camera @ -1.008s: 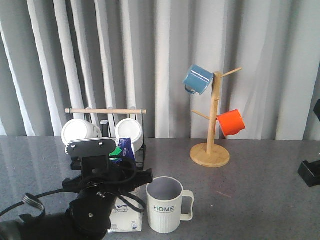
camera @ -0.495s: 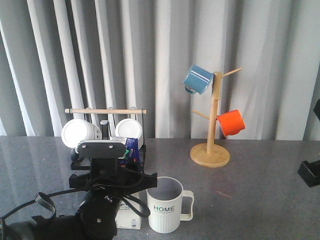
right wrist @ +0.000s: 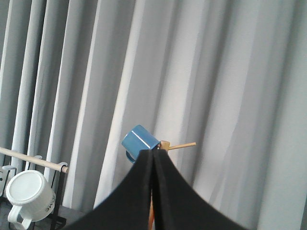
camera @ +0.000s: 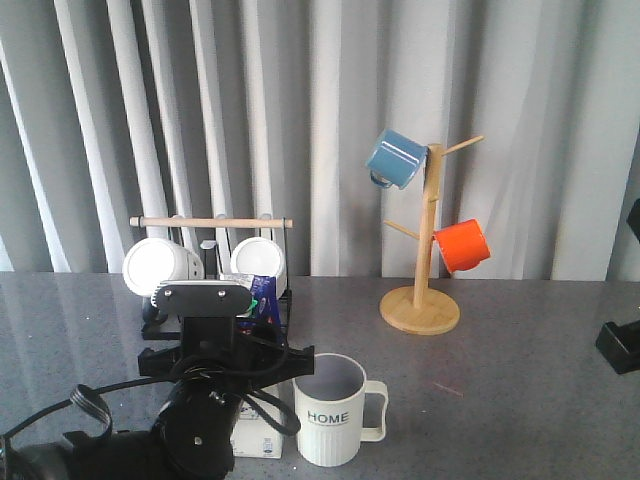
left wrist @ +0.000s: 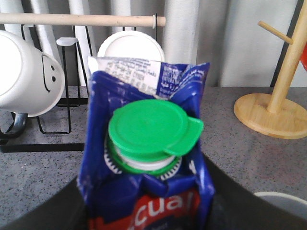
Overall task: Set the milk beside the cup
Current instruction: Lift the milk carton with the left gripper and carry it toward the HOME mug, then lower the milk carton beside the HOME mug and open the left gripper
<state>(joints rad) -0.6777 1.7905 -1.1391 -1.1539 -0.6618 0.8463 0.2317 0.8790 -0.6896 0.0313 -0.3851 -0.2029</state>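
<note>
The milk (left wrist: 144,143), a blue carton with a green round cap and a red label, stands upright between my left gripper's (left wrist: 146,213) dark fingers (left wrist: 57,215), which are shut on its sides. In the front view my left arm (camera: 210,380) covers most of the milk (camera: 258,440); its white base shows just left of the cup (camera: 328,412). The cup is a ribbed pale mug lettered "HOME", handle to the right, upright on the grey table. A small gap separates the two. My right gripper (right wrist: 153,152) is shut and empty, raised at the far right.
A black wire rack with a wooden bar (camera: 212,222) holds white mugs (camera: 160,265) behind the milk. A wooden mug tree (camera: 420,310) at the back right carries a blue mug (camera: 395,158) and an orange mug (camera: 463,245). A curtain hangs behind.
My left arm has shifted right with the milk, bringing the carton closer to the cup. Over the last half second it has hardly moved. The right arm stays still.
</note>
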